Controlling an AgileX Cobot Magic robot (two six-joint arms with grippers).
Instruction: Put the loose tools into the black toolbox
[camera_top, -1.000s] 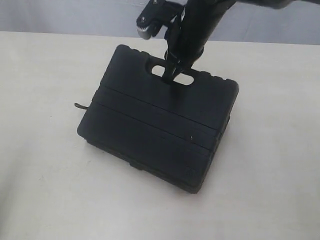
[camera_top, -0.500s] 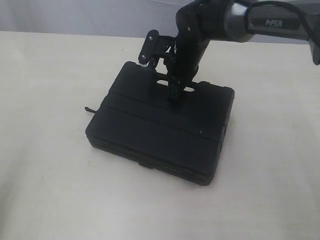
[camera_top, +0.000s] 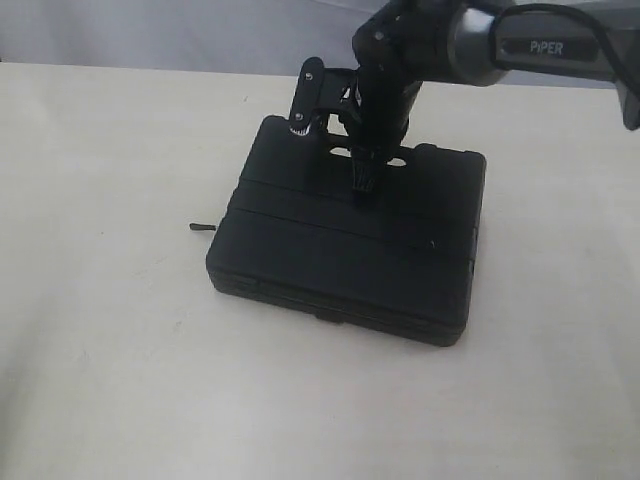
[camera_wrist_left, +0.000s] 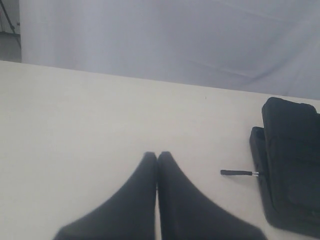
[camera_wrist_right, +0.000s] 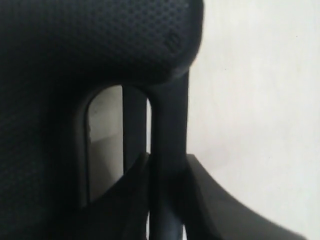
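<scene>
The black toolbox (camera_top: 340, 250) lies closed on the pale table, its carry handle at the far edge. My right gripper (camera_top: 363, 172) reaches down from the back and is opening around that handle (camera_wrist_right: 169, 125), with one finger through the handle slot. The textured toolbox lid (camera_wrist_right: 75, 50) fills much of the right wrist view. My left gripper (camera_wrist_left: 157, 156) hovers over bare table to the toolbox's (camera_wrist_left: 292, 165) left, shut and holding nothing; the exterior view does not show it. The tape measure, utility knife, pliers and tape roll are out of sight.
A thin dark rod with a metal end (camera_top: 202, 227) pokes out at the toolbox's left side, also visible in the left wrist view as the rod (camera_wrist_left: 239, 173). The pale table (camera_top: 100, 350) ends at a grey backdrop behind.
The toolbox has slid to the right and turned a little, carried by my right gripper on its handle. The thin rod moved right with it.
</scene>
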